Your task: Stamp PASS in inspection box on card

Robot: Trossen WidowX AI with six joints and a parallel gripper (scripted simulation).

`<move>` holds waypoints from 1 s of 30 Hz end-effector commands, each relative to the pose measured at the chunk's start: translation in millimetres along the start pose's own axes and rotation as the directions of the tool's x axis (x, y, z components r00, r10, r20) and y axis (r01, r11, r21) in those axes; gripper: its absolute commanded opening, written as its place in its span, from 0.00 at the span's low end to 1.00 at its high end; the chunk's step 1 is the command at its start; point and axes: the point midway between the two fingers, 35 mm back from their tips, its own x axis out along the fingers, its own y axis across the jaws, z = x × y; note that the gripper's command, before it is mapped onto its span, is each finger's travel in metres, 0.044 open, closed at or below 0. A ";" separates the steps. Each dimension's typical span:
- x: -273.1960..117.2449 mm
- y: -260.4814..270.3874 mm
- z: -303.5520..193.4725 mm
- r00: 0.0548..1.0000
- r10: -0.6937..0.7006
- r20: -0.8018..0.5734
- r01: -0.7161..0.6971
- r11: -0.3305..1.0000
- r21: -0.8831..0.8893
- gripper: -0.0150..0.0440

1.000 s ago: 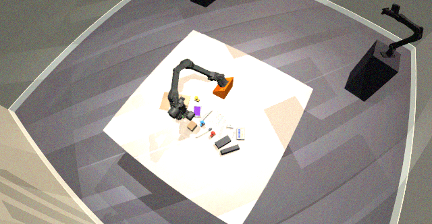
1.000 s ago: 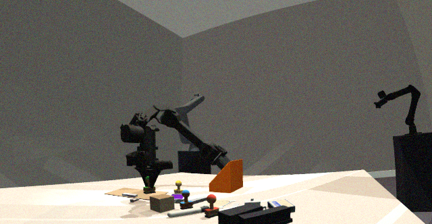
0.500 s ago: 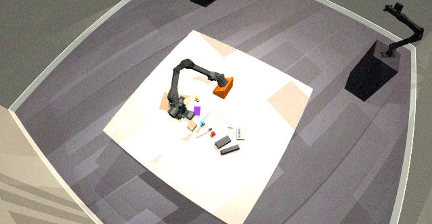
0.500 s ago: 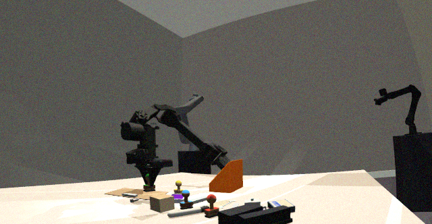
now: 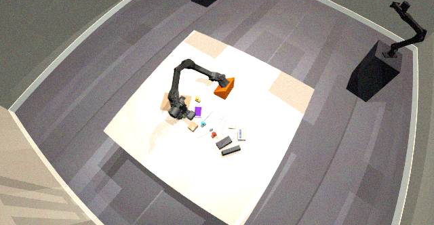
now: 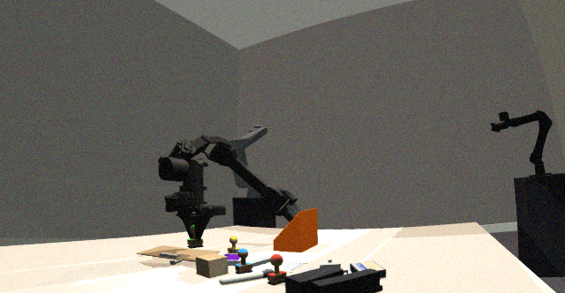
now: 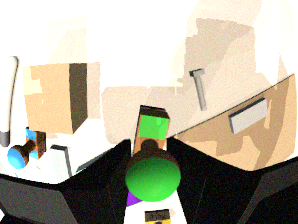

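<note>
My gripper (image 6: 194, 236) (image 7: 148, 144) is shut on the green stamp (image 6: 194, 243) (image 7: 153, 179), held upright a little above the bench beside the cardboard sheet. The purple ink pad (image 5: 198, 112) (image 6: 232, 257) lies to one side of it; a corner shows in the wrist view (image 7: 133, 199). The white card (image 5: 217, 118) lies beyond the pad; its box and any print are too faint to tell. A yellow stamp (image 5: 197, 99) (image 6: 233, 244), a blue stamp (image 5: 203, 124) (image 6: 243, 258) (image 7: 18, 156) and a red stamp (image 5: 213, 134) (image 6: 276, 275) stand on the bench. The held stamp's underside is hidden.
A wooden block (image 5: 192, 127) (image 6: 212, 266) (image 7: 47, 102) stands near the gripper. A cardboard sheet (image 5: 165, 101) (image 7: 277, 145) bears a grey block (image 7: 248, 116); a bolt (image 7: 201, 92) lies beside it. An orange wedge (image 5: 224, 92) (image 6: 302, 233) and black trays (image 5: 224, 142) (image 5: 230, 150) stand farther off.
</note>
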 end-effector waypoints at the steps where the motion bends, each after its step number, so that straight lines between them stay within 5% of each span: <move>1: -2.5 0.3 0.0 1.000 0.003 0.001 -0.003 1.000 0.004 0.25; 30: -16.1 7.2 -12.8 1.000 0.005 0.000 -0.005 1.000 0.003 0.25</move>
